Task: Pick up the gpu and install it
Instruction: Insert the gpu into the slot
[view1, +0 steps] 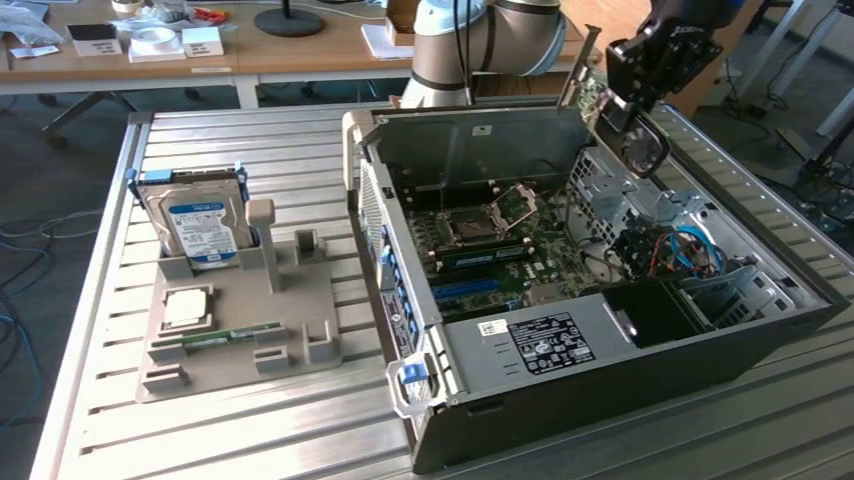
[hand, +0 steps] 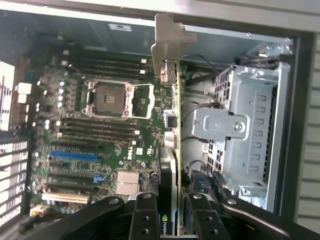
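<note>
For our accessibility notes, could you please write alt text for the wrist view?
The gripper clamps the gpu, seen edge-on with its metal bracket at the far end, over the motherboard of an open computer case. A CPU socket lies on one side of the card, a silver drive cage on the other.

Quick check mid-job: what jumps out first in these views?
The gripper, shut on the gpu, holds it edge-on above the open case on the exterior view's right, over the bare motherboard. On the left, a hard drive stands upright in a beige tray.
</note>
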